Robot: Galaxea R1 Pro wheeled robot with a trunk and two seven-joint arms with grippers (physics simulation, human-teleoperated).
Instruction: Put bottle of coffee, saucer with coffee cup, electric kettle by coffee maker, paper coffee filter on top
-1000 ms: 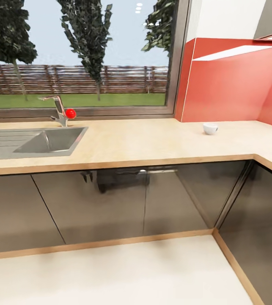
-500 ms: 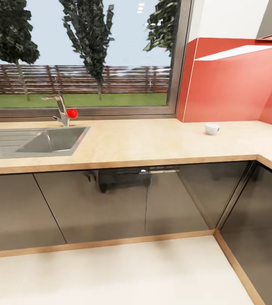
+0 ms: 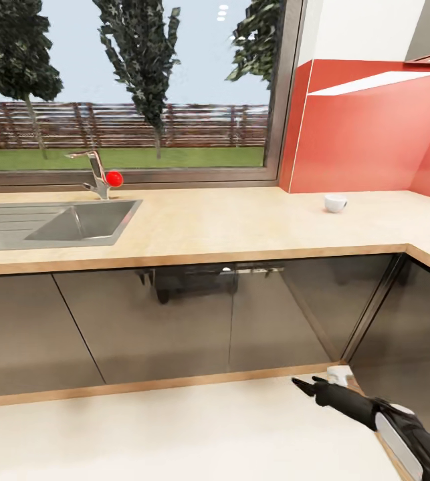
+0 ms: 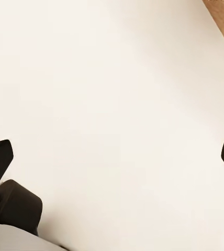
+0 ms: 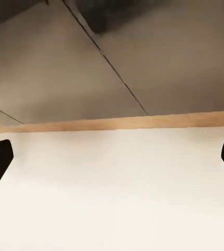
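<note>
While you face the countertop (image 3: 241, 227), the cup (image 3: 336, 202) sits on it alone, toward the right end near the red wall (image 3: 362, 140) and well apart from the sink (image 3: 74, 220) and tap (image 3: 94, 174) at the left. Your right gripper (image 3: 308, 384) shows low at the right, over the pale floor (image 3: 174, 434) just in front of the grey cabinets (image 3: 194, 321), pointing left; its jaws stand wide apart in the right wrist view. Your left gripper (image 4: 112, 157) hangs over the same floor with its jaws spread wide too.
</note>
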